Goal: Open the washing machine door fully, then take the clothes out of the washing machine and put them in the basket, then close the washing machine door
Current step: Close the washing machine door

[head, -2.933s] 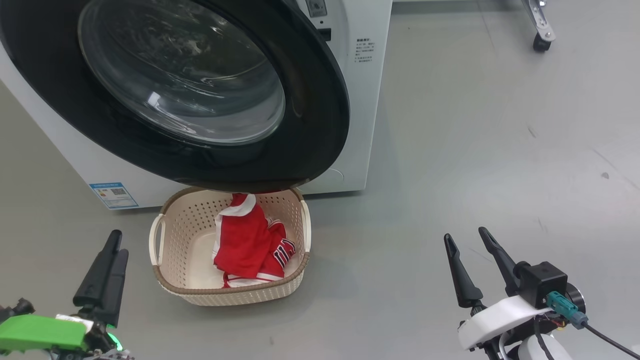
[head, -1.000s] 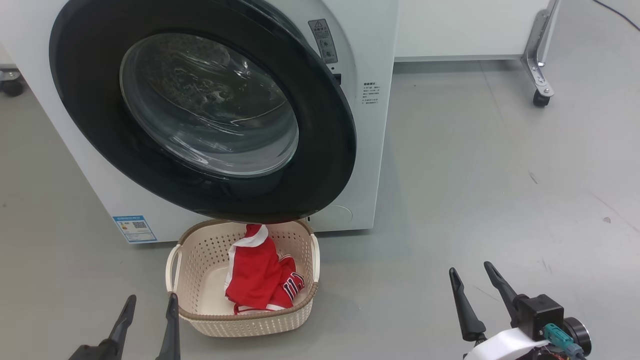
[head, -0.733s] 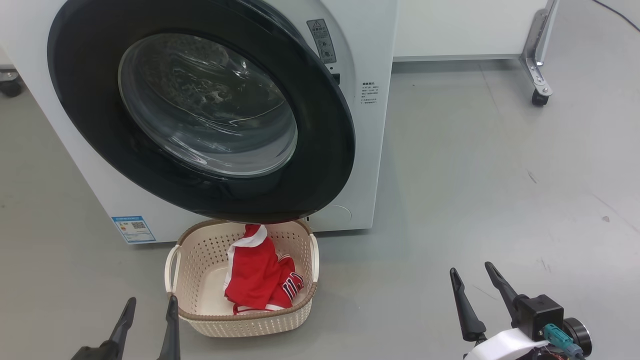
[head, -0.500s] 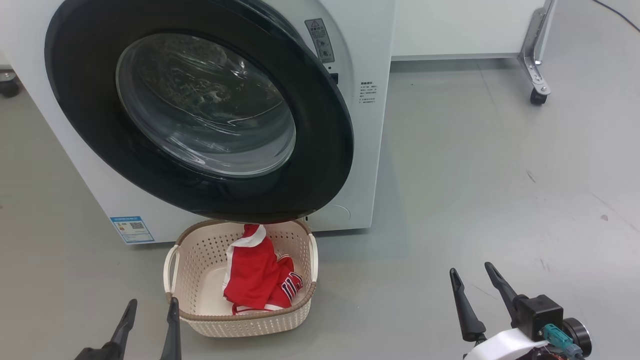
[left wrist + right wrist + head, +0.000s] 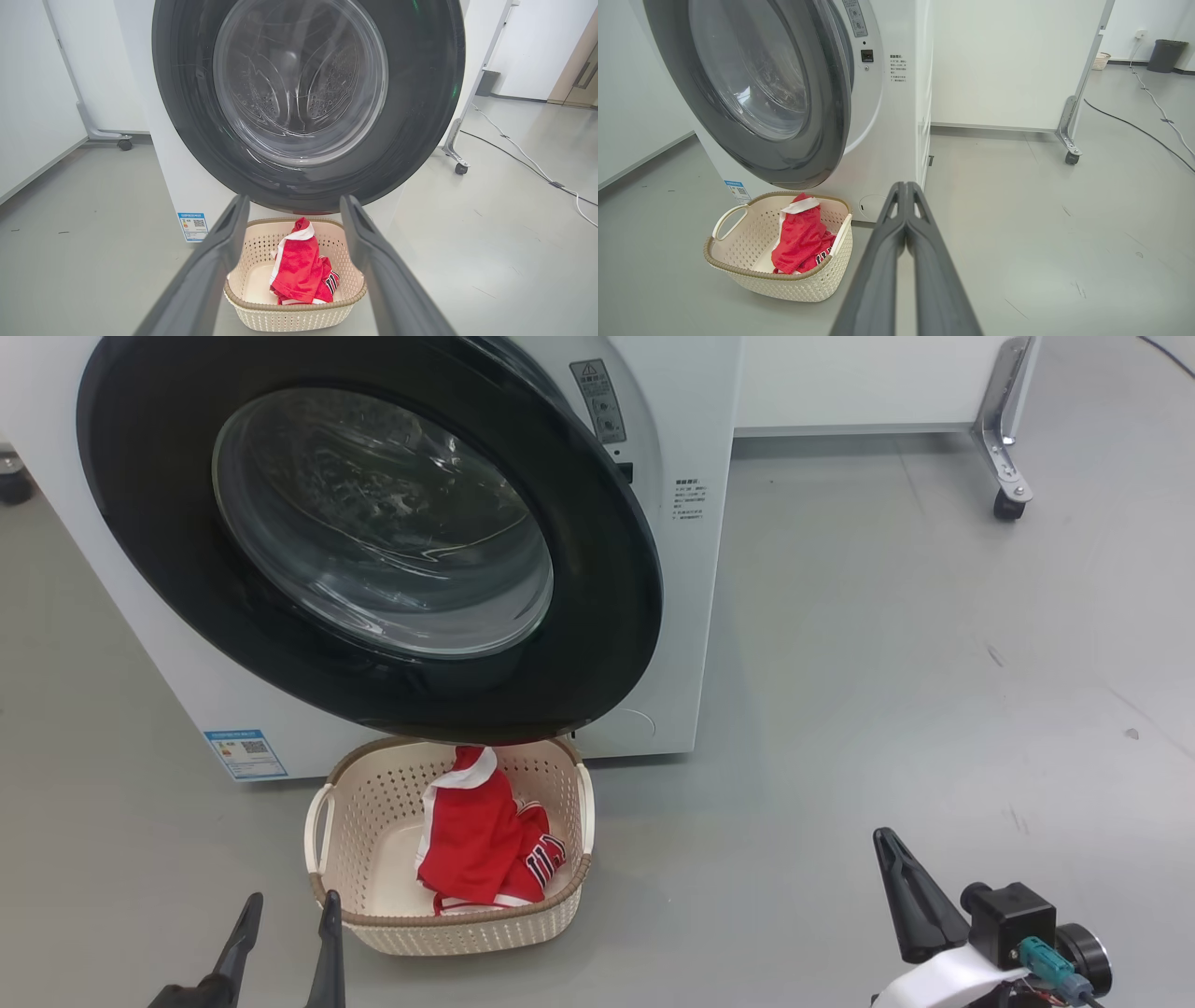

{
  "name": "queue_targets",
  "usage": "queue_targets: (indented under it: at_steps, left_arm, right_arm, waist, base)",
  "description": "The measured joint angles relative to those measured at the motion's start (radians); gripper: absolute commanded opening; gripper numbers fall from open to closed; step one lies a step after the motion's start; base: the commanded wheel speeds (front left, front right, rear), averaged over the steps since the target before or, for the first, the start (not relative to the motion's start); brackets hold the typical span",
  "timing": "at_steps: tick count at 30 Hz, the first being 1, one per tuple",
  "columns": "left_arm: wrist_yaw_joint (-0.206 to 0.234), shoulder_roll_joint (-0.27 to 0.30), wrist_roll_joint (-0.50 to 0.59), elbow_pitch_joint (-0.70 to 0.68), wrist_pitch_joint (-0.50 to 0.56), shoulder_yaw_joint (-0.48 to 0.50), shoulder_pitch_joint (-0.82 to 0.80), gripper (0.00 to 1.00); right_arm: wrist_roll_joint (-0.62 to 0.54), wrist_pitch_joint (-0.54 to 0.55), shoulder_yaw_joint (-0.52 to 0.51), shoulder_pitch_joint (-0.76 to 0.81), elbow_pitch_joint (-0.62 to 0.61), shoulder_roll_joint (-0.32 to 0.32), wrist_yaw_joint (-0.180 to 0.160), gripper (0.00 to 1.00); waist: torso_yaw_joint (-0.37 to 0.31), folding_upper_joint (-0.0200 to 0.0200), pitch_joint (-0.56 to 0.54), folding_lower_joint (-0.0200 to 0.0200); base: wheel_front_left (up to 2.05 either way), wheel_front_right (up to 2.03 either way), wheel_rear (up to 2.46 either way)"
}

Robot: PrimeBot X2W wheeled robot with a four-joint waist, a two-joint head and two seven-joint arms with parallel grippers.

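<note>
The washing machine (image 5: 691, 616) stands white ahead of me, and its door (image 5: 597, 523) with the black rim and glass bowl hangs out over the basket (image 5: 448, 933). The red clothes (image 5: 476, 849) lie inside that cream basket on the floor. My left gripper (image 5: 288, 919) is open at the lower left, just left of the basket; in the left wrist view its fingers (image 5: 219, 247) frame the basket (image 5: 294, 317) and clothes (image 5: 299, 266). My right gripper (image 5: 896, 863) is shut and empty at the lower right, well right of the basket; its closed tips (image 5: 903, 186) point at the machine's lower front corner.
A blue label (image 5: 245, 753) sits low on the machine's front. A white panel on a wheeled metal foot (image 5: 1006, 504) stands behind at the right. Cables (image 5: 1148, 135) run over the grey floor far right. Open floor stretches right of the machine.
My right gripper has shut its fingers together. The head camera has shifted a little, and the basket and clothes have stayed put.
</note>
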Motion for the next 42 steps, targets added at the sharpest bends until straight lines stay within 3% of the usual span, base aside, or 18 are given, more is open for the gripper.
queue_targets:
  at_steps: [20, 42]
  left_arm:
    - [0.008, -0.022, 0.041, -0.050, -0.009, -0.046, -0.098, 1.00]
    - [-0.020, -0.056, 0.070, -0.025, -0.027, -0.140, -0.281, 1.00]
  right_arm:
    - [-0.054, 0.039, 0.080, -0.291, -0.026, -0.028, 0.065, 0.00]
    - [-0.054, 0.064, 0.108, -0.657, 0.084, -0.059, 0.084, 0.00]
  waist:
    - [0.034, 0.0000, 0.137, 0.0000]
    - [0.162, 0.0000, 0.317, 0.0000]
  base:
    - [0.00, 0.00, 0.00]
    - [0.00, 0.00, 0.00]
